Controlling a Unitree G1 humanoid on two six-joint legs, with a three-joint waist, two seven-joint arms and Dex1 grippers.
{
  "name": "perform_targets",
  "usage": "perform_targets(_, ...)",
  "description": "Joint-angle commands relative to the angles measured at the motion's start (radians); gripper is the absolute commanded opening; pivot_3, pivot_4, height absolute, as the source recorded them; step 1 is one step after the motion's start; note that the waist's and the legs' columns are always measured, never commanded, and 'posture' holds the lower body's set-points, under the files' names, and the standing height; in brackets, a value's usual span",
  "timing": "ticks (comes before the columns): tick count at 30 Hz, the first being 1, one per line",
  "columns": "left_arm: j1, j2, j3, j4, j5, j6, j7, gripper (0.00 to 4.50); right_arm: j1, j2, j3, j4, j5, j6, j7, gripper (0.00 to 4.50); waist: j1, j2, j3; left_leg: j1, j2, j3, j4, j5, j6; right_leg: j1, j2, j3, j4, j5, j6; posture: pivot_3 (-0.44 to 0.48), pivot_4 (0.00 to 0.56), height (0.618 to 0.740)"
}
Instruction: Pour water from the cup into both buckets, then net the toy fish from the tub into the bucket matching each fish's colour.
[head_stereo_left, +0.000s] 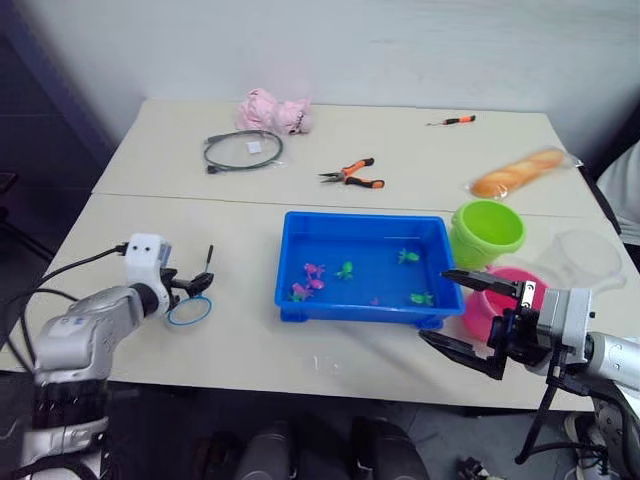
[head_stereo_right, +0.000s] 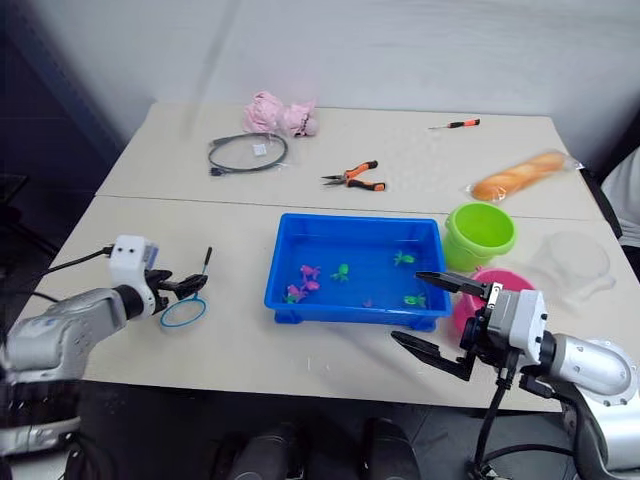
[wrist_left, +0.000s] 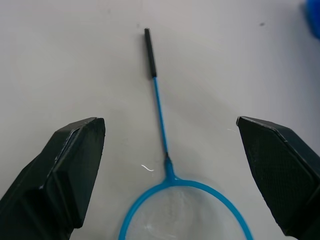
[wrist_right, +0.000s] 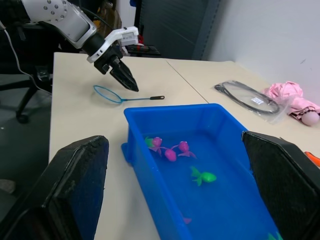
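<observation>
Left pincer (head_stereo_left: 196, 285) wide open, empty, over the net (head_stereo_left: 192, 303) at lower left. Net is light, thin; grab the dark handle (wrist_left: 149, 52) end. Right pincer (head_stereo_left: 470, 312) open, empty.

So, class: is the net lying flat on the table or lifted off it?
Lying flat. The net rests on the table, hoop and handle both down, with the open left hand poised over it, fingers to either side, not touching.

Bare table (head_stereo_left: 240, 340) lies at lower left around the net (head_stereo_left: 192, 305), open between the spread fingers of the left gripper (head_stereo_left: 192, 283). The tub (head_stereo_left: 362, 268) blocks centre; buckets (head_stereo_left: 486, 232) crowd lower right.
</observation>
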Motion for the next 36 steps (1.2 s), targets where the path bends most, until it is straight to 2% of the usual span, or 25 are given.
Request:
perform_targets(1, -0.036, -0.017, -0.04, 0.059, 0.035, -0.001, -0.005, 4.25, 0.012, 0.008, -0.016, -0.048, -0.005, -0.009, -0.033, 4.48, -0.001, -0.001, 0.0, 0.0, 0.0, 0.0, 0.0, 0.0, 0.0, 0.0, 0.0, 0.0, 0.0, 0.0, 0.0, 0.0, 0.15, 0.74)
perform_targets(3, -0.04, -0.018, -0.091, 0.092, 0.068, -0.008, -0.02, 3.61, 0.02, 0.015, -0.023, -0.052, -0.016, -0.016, -0.054, 4.5, -0.002, -0.001, 0.0, 0.0, 0.0, 0.0, 0.0, 0.0, 0.0, 0.0, 0.0, 0.0, 0.001, 0.0, 0.001, 0.0, 0.15, 0.74)
perform_targets(6, -0.031, -0.016, -0.15, 0.113, 0.099, -0.026, -0.061, 2.2, 0.033, 0.028, -0.028, -0.053, -0.021, -0.029, -0.075, 4.5, -0.002, -0.001, 0.0, 0.001, -0.001, 0.0, 0.0, 0.0, 0.0, 0.0, 0.0, 0.0, 0.004, 0.0, 0.001, 0.0, 0.15, 0.74)
perform_targets(7, -0.028, -0.021, -0.145, 0.121, 0.103, -0.026, -0.059, 1.83, 0.039, 0.029, -0.027, -0.053, -0.023, -0.035, -0.072, 4.5, -0.002, -0.001, 0.0, 0.001, -0.001, 0.0, 0.0, 0.001, 0.0, 0.0, 0.0, 0.0, 0.005, 0.0, 0.001, 0.0, 0.15, 0.74)
perform_targets(9, -0.024, -0.024, -0.133, 0.134, 0.113, -0.032, -0.057, 0.74, 0.047, 0.03, -0.027, -0.052, -0.027, -0.044, -0.071, 4.5, -0.001, -0.001, 0.0, 0.001, -0.001, 0.0, 0.001, 0.001, 0.001, 0.001, -0.001, 0.0, 0.005, 0.0, 0.001, 0.0, 0.15, 0.74)
perform_targets(11, -0.012, -0.025, -0.113, 0.132, 0.111, -0.034, -0.06, 0.05, 0.058, 0.035, -0.032, -0.05, -0.026, -0.055, -0.072, 4.5, -0.001, -0.001, 0.0, 0.001, -0.002, 0.0, 0.001, 0.001, 0.001, 0.001, -0.002, 0.0, 0.004, 0.0, 0.001, 0.0, 0.15, 0.74)
perform_targets(14, 0.002, -0.037, -0.023, 0.108, 0.066, -0.094, -0.088, 0.05, 0.071, 0.043, -0.044, -0.044, 0.002, -0.044, -0.082, 4.5, -0.003, -0.001, 0.0, 0.001, -0.002, 0.0, 0.001, 0.001, 0.001, 0.001, -0.002, 0.001, 0.004, 0.0, 0.001, 0.0, 0.15, 0.74)
perform_targets(17, -0.013, -0.033, 0.119, 0.041, -0.048, -0.239, -0.219, 0.05, 0.038, 0.013, -0.093, -0.027, 0.083, 0.067, -0.14, 4.5, -0.003, -0.004, 0.002, 0.0, -0.001, 0.0, 0.001, 0.002, 0.001, 0.0, -0.002, 0.0, 0.005, 0.001, 0.001, 0.0, 0.15, 0.74)
perform_targets(19, -0.015, -0.013, 0.156, 0.015, -0.081, -0.321, -0.296, 0.05, 0.023, -0.019, -0.111, -0.029, 0.092, 0.133, -0.173, 4.5, -0.006, -0.006, 0.003, 0.0, -0.001, 0.0, 0.003, 0.002, 0.0, 0.0, -0.002, 0.0, 0.004, 0.001, 0.001, 0.0, 0.15, 0.74)
perform_targets(21, -0.022, 0.081, 0.142, -0.074, -0.121, -0.434, -0.519, 0.05, -0.02, -0.098, -0.096, -0.048, 0.118, 0.266, -0.201, 4.5, -0.009, -0.007, 0.004, 0.0, -0.001, 0.0, 0.003, 0.002, 0.0, 0.0, -0.002, 0.001, 0.003, 0.0, 0.001, 0.0, 0.15, 0.74)
perform_targets(24, -0.081, 0.208, 0.056, -0.081, -0.118, -0.516, -0.754, 0.05, -0.104, -0.171, -0.057, -0.087, 0.224, 0.385, -0.174, 4.5, -0.008, -0.006, 0.004, 0.0, 0.0, 0.0, 0.002, 0.002, -0.001, -0.001, -0.002, 0.001, 0.003, 0.0, -0.001, 0.0, 0.15, 0.74)
perform_targets(26, -0.144, 0.248, -0.014, -0.08, -0.15, -0.474, -0.865, 0.05, -0.164, -0.213, -0.022, -0.098, 0.268, 0.459, -0.158, 4.5, -0.005, -0.001, 0.003, 0.0, 0.0, 0.0, 0.002, 0.002, -0.001, -0.001, -0.002, 0.0, 0.003, -0.001, -0.001, 0.0, 0.15, 0.74)
perform_targets(29, -0.226, 0.3, -0.16, -0.102, -0.113, -0.473, -1.015, 0.05, -0.243, -0.287, 0.039, -0.092, 0.276, 0.549, -0.119, 4.5, -0.002, 0.001, 0.003, -0.001, 0.0, -0.001, 0.002, 0.002, 0.0, 0.0, -0.002, -0.001, 0.001, -0.001, -0.001, 0.0, 0.15, 0.74)
perform_targets(33, -0.337, 0.287, -0.352, -0.134, -0.052, -0.465, -1.141, 0.05, -0.45, -0.3, 0.158, -0.011, 0.278, 0.649, -0.082, 4.5, -0.009, -0.003, 0.005, -0.003, -0.001, -0.001, 0.003, 0.002, 0.002, 0.0, -0.001, -0.001, 0.0, 0.0, 0.0, 0.0, 0.15, 0.74)
perform_targets(36, -0.399, 0.243, -0.451, -0.135, 0.003, -0.452, -1.14, 0.05, -0.551, -0.269, 0.246, -0.004, 0.288, 0.745, -0.094, 4.5, -0.01, -0.003, 0.005, -0.005, -0.002, 0.0, 0.004, 0.003, 0.004, -0.002, -0.001, -0.001, 0.0, 0.001, 0.001, 0.0, 0.15, 0.74)
